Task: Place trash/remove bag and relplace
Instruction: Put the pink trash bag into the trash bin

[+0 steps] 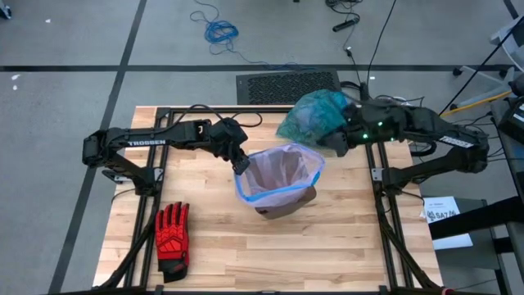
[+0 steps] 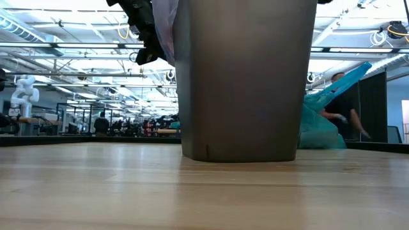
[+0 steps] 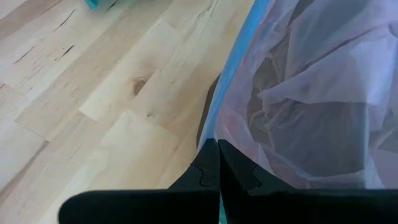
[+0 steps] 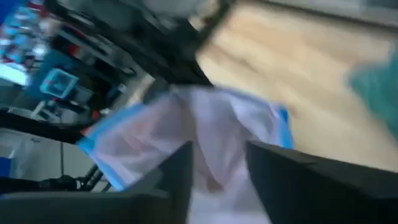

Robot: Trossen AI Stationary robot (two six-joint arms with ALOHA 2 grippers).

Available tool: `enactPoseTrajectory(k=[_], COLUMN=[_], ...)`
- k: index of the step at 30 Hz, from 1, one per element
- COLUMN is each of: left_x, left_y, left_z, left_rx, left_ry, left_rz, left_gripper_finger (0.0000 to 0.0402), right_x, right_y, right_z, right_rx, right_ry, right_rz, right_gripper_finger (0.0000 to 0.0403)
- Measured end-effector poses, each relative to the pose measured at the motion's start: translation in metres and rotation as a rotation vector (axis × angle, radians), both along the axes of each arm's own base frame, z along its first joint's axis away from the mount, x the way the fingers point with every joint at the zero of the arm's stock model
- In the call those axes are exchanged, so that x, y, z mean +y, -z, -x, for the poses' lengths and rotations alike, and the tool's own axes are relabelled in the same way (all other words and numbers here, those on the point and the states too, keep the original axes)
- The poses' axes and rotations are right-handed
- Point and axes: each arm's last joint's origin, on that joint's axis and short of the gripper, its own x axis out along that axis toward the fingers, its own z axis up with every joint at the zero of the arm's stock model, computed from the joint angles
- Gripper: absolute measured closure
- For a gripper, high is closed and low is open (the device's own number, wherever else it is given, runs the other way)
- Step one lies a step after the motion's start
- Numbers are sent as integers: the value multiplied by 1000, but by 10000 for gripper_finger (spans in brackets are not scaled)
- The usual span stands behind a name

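A pale lilac bag with a blue rim (image 1: 278, 172) sits spread open in the grey-brown bucket (image 2: 246, 76) at mid-table. My left gripper (image 1: 241, 165) is at the rim's left side, shut on it. My right gripper (image 1: 334, 147) is open, hovering by the rim's far right corner, and the lilac film (image 4: 214, 143) shows between and beyond its fingers. The teal-green bag (image 1: 314, 115) lies bunched on the table's far edge behind the right gripper, and it also shows in the low view (image 2: 319, 124). No trash is in view. My left gripper pinches the lilac bag's blue rim (image 3: 225, 99) on the bucket's left side between its two shut fingers (image 3: 205, 168). It comes slanting down from the table's left. The rim stands above the bucket, and the film hangs slack inside it. My right gripper: I cannot tell whether its open fingers touch the lilac film.
A red-and-black glove (image 1: 173, 238) lies flat near the table's near left corner. Bare wood (image 1: 344, 238) stretches between the bucket and the near edge. Black frame rails (image 1: 383, 205) run along both sides. A person (image 2: 345, 105) moves in the room beyond the far right.
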Motion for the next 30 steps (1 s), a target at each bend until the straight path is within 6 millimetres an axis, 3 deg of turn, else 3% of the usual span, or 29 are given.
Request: enactPoseTrajectory(k=[3,5,9,13,21,30], left_x=[0,0,0,0,0,0], left_y=[0,0,0,0,-1,-1], left_z=[0,0,0,0,0,0], left_rx=[0,0,-1,0,-4,-5], left_ry=[1,1,0,0,8,8], left_rz=[-1,-1,0,0,8,11], left_gripper_finger=[402,402,402,402,402,402], right_x=[8,16,34,60,101,126], right_y=[-4,3,31,43,54,61], right_z=[-15,-29,-54,-65,-55,-35], right_rx=[-44,-9,173,234,338,445], right_ry=[-84,-150,-236,-306,-296,-219], right_rz=[78,105,92,57,-34,-66], right_gripper_finger=[353,389,396,402,403,403])
